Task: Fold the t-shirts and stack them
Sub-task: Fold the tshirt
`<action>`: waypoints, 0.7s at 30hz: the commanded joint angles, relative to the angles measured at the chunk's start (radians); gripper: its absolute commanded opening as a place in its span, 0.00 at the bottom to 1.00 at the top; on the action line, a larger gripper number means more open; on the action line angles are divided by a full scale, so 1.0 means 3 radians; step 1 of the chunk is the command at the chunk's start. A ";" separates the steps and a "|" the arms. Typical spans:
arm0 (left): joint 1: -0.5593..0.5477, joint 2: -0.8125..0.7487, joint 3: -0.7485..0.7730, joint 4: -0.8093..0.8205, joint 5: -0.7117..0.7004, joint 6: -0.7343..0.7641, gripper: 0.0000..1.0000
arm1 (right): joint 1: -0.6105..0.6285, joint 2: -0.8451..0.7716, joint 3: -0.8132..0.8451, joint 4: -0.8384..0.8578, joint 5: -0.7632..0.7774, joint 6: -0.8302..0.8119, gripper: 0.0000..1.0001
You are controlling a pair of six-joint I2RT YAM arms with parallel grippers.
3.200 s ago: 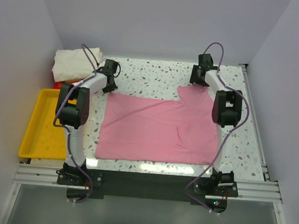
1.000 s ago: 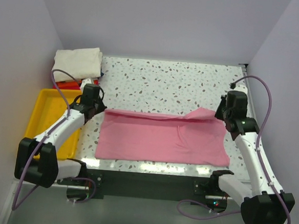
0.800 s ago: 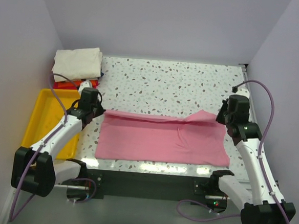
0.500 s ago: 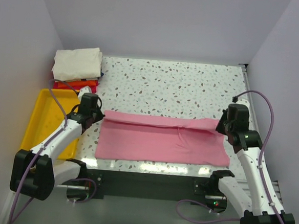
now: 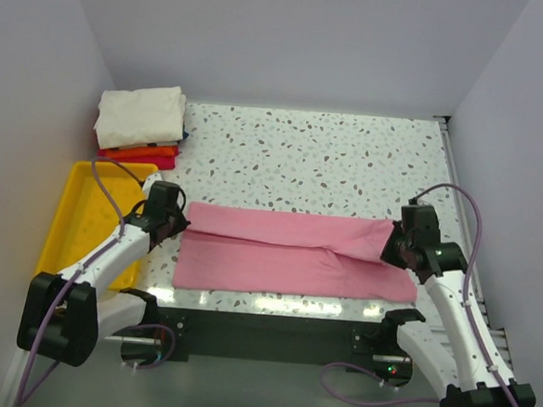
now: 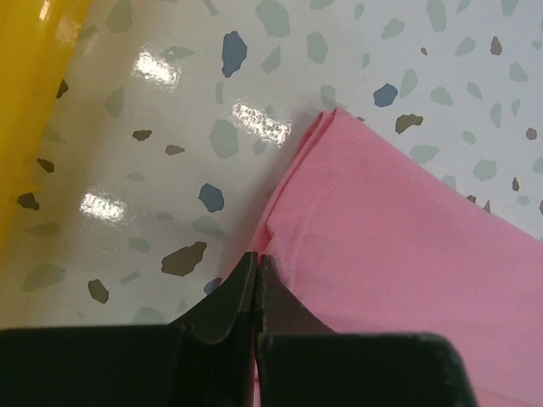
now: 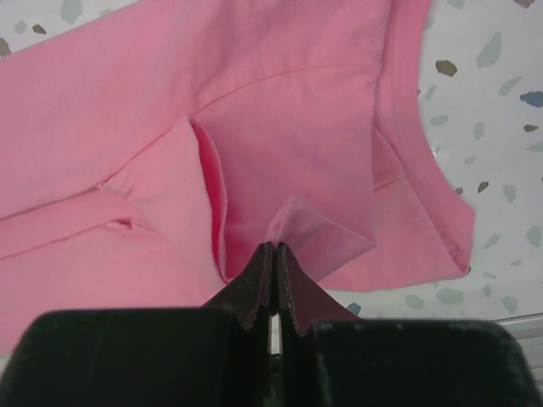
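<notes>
Left wrist view: left end effector, fingers together, clamped on the left hem of the pink t-shirt. The right end effector likewise pinches a raised tuck of cloth at the shirt's right end. The shirt lies as a long band along the counter's near edge, its far part doubled over toward that edge. Step in hand, by judgement: the lengthwise fold. The next move calls for release, then end-to-end folds before transfer to the stack of folded t-shirts at the far left corner.
</notes>
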State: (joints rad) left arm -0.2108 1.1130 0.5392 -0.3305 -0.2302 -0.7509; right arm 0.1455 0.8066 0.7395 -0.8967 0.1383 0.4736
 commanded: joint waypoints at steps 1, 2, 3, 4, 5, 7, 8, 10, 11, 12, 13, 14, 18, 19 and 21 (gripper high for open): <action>-0.0008 0.0033 -0.0049 0.0033 -0.0051 -0.0120 0.00 | 0.0077 0.0001 0.0035 -0.0186 -0.0006 0.0201 0.01; -0.0008 0.0063 -0.0054 0.0018 -0.0122 -0.0176 0.00 | 0.0093 0.0026 0.0040 -0.0212 -0.0031 0.0216 0.02; -0.0008 0.0079 -0.0044 -0.0058 -0.0168 -0.0196 0.00 | 0.0108 0.0037 0.0046 -0.0263 -0.0047 0.0231 0.02; -0.0008 0.0089 -0.0018 -0.0094 -0.0234 -0.0217 0.01 | 0.0128 0.0042 0.0056 -0.0294 -0.0052 0.0277 0.06; -0.0008 0.0089 -0.0003 -0.0135 -0.0265 -0.0227 0.06 | 0.0189 0.0037 0.0056 -0.0319 -0.0052 0.0303 0.08; -0.0008 0.0074 0.0008 -0.0227 -0.0296 -0.0238 0.34 | 0.0261 -0.0009 0.0061 -0.0370 -0.0037 0.0354 0.19; -0.0008 0.0039 0.0013 -0.0258 -0.0316 -0.0263 0.46 | 0.0347 -0.0025 0.0086 -0.0396 -0.0021 0.0435 0.27; -0.0008 -0.0013 0.0013 -0.0350 -0.0337 -0.0299 0.63 | 0.0399 -0.0081 0.0132 -0.0559 0.0060 0.0492 0.49; -0.0008 -0.0079 0.0023 -0.0406 -0.0362 -0.0365 0.70 | 0.0399 -0.0116 0.0173 -0.0610 0.0096 0.0523 0.53; -0.0008 -0.0120 0.0028 -0.0457 -0.0353 -0.0376 0.84 | 0.0399 -0.0213 0.0209 -0.0656 0.0152 0.0523 0.59; -0.0008 -0.0161 0.0038 -0.0468 -0.0347 -0.0386 0.89 | 0.0399 -0.0270 0.0219 -0.0667 0.0168 0.0513 0.64; -0.0008 -0.0232 0.0053 -0.0483 -0.0337 -0.0396 0.95 | 0.0399 -0.0316 0.0240 -0.0647 0.0163 0.0477 0.71; -0.0018 -0.0320 0.0217 -0.0545 -0.0245 -0.0325 1.00 | 0.0394 -0.0470 0.0230 -0.0387 -0.0036 0.0308 0.99; -0.0029 -0.0325 0.0278 -0.0550 -0.0235 -0.0319 1.00 | 0.0399 -0.0470 0.0225 -0.0340 -0.0077 0.0293 0.99; -0.0084 -0.0325 0.0309 -0.0463 -0.0143 -0.0274 1.00 | 0.0399 -0.0388 0.0179 -0.0101 -0.0159 0.0237 0.99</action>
State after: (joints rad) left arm -0.2146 1.0317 0.5747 -0.4873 -0.2939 -0.8459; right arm 0.2623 0.6640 0.7731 -1.0275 0.1310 0.5774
